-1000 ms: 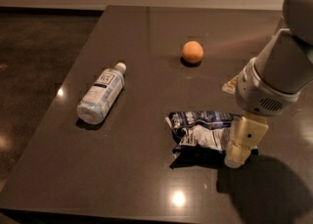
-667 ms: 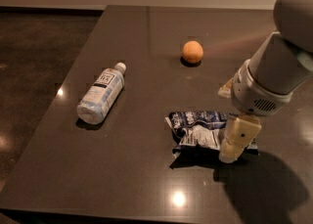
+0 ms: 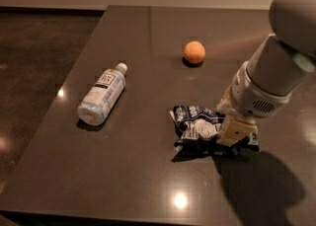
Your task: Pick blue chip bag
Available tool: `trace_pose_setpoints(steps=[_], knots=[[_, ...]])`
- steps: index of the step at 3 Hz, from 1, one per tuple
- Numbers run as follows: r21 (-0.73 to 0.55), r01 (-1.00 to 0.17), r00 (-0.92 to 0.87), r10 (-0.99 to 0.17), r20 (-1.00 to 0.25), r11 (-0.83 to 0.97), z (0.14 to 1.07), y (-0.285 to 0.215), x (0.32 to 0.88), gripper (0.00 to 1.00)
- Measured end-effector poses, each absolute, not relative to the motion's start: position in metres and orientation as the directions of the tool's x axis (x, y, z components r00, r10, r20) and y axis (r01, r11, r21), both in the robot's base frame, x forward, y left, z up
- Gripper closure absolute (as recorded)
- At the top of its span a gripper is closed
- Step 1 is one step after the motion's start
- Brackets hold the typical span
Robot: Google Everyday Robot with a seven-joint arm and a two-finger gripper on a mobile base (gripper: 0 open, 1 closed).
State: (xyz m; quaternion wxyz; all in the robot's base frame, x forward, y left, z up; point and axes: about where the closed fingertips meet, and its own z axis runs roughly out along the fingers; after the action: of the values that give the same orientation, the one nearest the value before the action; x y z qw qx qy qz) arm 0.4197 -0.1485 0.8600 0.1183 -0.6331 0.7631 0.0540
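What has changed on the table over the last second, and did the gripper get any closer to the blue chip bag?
The gripper has moved a little toward the left of the picture and now sits over the right end of the blue chip bag. Whether it has taken hold cannot be told. The bag has shifted slightly toward the back, but the clear bottle and the orange ball lie where they were on the table.

No text can be read. A white label (image 3: pixel 107 78) with dark print is borne by the bottle (image 3: pixel 101 94), which lies on the surface (image 3: pixel 143 180), but its words cannot be made out. White printed panels (image 3: pixel 201 127) are shown on the bag (image 3: pixel 195 121) (crumpled, dark blue), and their lettering is equally illegible. The claw (image 3: pixel 236 132) is set low at the bag's right end.
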Motion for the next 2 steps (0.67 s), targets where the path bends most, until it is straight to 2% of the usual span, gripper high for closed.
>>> trace_pose_setpoints(steps=[1, 2], knots=[[-0.073, -0.976, -0.180, -0.949, -0.261, 0.205, 0.869, -0.148, 0.421, 0.83], [-0.083, -0.972, -0.186, -0.939, -0.290, 0.219, 0.891, -0.146, 0.425, 1.00]])
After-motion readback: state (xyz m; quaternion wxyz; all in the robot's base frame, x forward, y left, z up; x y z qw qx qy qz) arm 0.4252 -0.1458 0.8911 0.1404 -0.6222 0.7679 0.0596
